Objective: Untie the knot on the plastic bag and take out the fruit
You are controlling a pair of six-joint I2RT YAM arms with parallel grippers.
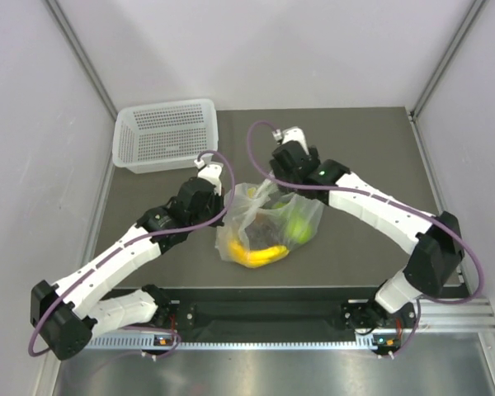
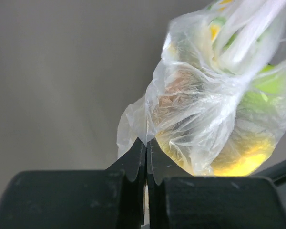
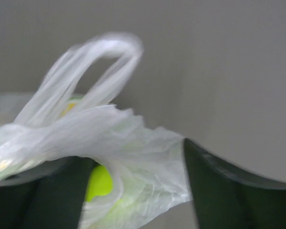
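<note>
My left jaws are clenched on a small corner of film at the left edge of the plastic bag [image 2: 205,109]. In the left wrist view the two tips meet, with the thin film pinched between them. My right jaws are released and stand wide apart. The crumpled top of the bag lies in the gap between them, not clamped as far as I can see.

The bag rests in the middle of the bench [image 1: 363,148], between my two pairs of jaws and well apart from the white basket [image 1: 167,136] at the far left.

The coming move depends on the knot, which I cannot pick out surely. I judge it is in the bunched white strands [image 2: 250,33] at the top of the bag, on the far side from my left jaws and close before my right jaws. The handle loop [image 3: 102,59] stands up there, and its long axis leans a little sideways. So my right jaws are nearer, and the left ones only anchor the bag.

Counted: one bag, one basket, one clear handle loop. Of the fruit I see one yellow bunch of bananas [image 1: 260,254], one round green fruit [image 1: 297,224] and one dark mass [image 1: 268,224]. The rest I cannot count through the film.
</note>
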